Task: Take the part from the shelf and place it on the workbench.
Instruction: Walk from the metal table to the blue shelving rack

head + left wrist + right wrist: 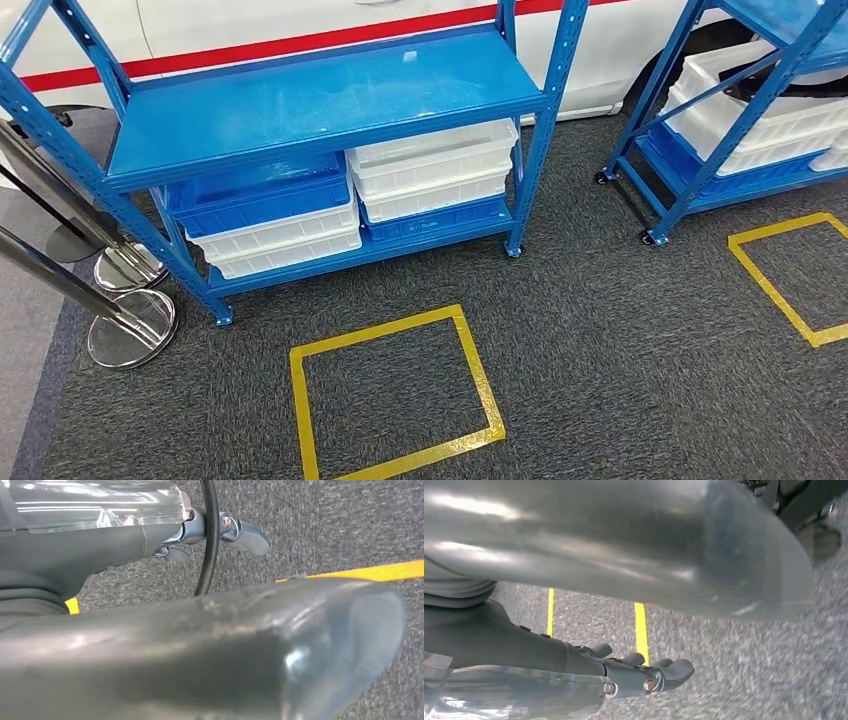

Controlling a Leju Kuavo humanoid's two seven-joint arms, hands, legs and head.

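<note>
The shelf (320,110) top is bare; its lower bins (432,165) hide any part. Left robot hand (220,530) and right robot hand (644,672) hang over carpet (600,340), apparently released, holding nothing.

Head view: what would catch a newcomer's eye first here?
The bright blue shelf rack ahead, its top board bare, with white bins and a blue bin stacked on its lower level. Next, the yellow tape square on the grey carpet before it.
</note>
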